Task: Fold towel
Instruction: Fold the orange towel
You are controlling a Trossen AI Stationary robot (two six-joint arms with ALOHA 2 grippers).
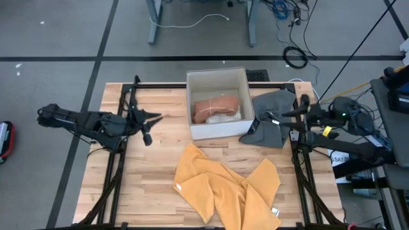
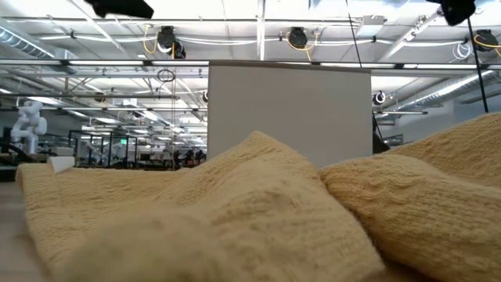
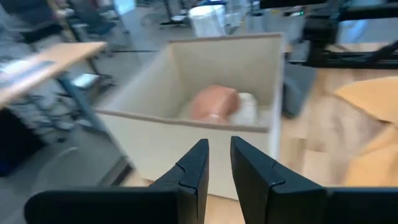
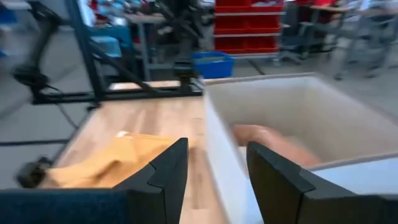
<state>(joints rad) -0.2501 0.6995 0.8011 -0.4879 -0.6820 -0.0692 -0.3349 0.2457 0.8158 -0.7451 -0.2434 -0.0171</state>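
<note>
Towel (image 1: 227, 190), mustard yellow, lies crumpled and unfolded on the wooden counter (image 1: 160, 160) at its near edge, in front of the white box (image 1: 217, 102). Neither arm touches it. Left arm is stretched level over the counter's left side, left hand (image 1: 151, 126) pointing at the box, fingers (image 3: 196, 168) parted by a narrow gap, holding nothing. Right arm is extended from the right side beside the box, over a grey cloth (image 1: 271, 118); right hand (image 1: 275, 119) is open wider and empty.
</note>
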